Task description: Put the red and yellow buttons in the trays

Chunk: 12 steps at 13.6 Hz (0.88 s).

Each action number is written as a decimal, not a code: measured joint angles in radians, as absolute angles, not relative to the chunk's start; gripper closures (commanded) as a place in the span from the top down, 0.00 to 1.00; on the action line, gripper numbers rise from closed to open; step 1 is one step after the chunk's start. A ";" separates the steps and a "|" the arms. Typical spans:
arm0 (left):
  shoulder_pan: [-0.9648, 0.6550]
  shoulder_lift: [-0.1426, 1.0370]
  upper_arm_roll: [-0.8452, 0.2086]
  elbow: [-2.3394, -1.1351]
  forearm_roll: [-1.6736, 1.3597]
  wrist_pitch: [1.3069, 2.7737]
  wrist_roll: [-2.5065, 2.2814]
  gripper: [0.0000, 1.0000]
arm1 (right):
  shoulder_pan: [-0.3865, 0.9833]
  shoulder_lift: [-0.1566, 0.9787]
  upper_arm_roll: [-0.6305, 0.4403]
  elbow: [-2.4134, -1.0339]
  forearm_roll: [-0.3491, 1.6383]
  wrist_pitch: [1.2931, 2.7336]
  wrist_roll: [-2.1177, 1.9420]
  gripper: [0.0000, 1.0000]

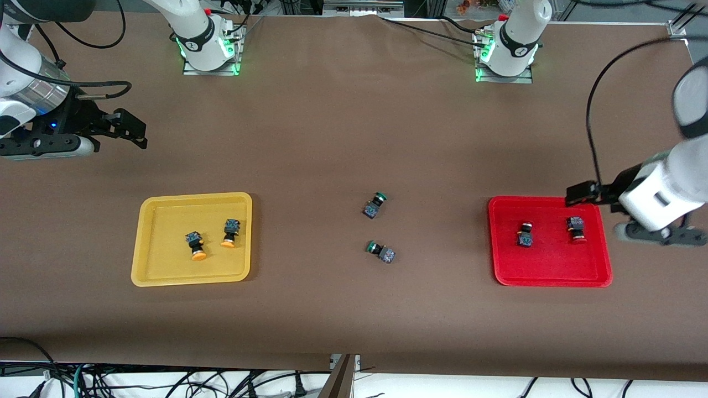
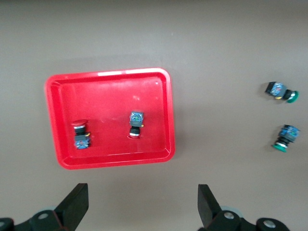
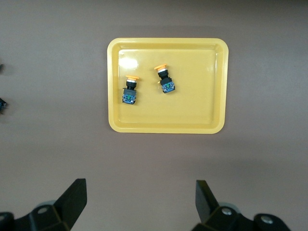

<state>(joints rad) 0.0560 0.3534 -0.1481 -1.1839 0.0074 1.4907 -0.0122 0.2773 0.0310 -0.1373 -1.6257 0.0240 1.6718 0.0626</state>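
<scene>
The yellow tray (image 1: 148, 243) holds two yellow-capped buttons (image 1: 194, 245) (image 1: 230, 232), lying on their sides. The red tray (image 1: 553, 276) holds two red-capped buttons (image 1: 525, 234) (image 1: 576, 229). My right gripper (image 1: 130, 132) is open and empty, high over bare table at the right arm's end; its wrist view (image 3: 139, 199) shows the yellow tray (image 3: 168, 126) with both buttons (image 3: 130, 91) (image 3: 165, 81). My left gripper (image 1: 586, 193) is open and empty, over the red tray's edge at the left arm's end; its wrist view (image 2: 142, 202) shows the red tray (image 2: 108, 74) with both buttons (image 2: 81, 134) (image 2: 136, 124).
Two green-capped switches (image 1: 375, 204) (image 1: 381, 251) lie on the brown table between the trays, and they also show in the left wrist view (image 2: 280, 91) (image 2: 285, 138). Cables hang along the table's front edge.
</scene>
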 measured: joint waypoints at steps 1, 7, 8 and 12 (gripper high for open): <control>0.056 0.315 -0.146 -1.197 0.007 1.467 -0.012 1.00 | 0.277 0.031 -0.129 -1.626 0.024 1.672 0.062 1.00; 0.052 0.121 -0.140 -1.460 0.007 1.435 -0.067 1.00 | 0.277 0.032 -0.102 -1.621 0.023 1.672 0.062 1.00; 0.034 0.107 -0.121 -1.483 0.007 1.437 -0.070 1.00 | 0.277 0.031 -0.102 -1.619 0.023 1.672 0.062 1.00; -0.039 0.095 -0.021 -1.510 0.007 1.452 -0.071 1.00 | 0.278 0.032 -0.101 -1.619 0.023 1.672 0.062 1.00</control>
<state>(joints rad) -0.0391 0.0955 -0.0215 -1.5102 0.0073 1.4521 -0.0708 0.2775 0.0315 -0.1008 -1.6186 0.0228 1.6717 0.0624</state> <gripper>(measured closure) 0.000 0.000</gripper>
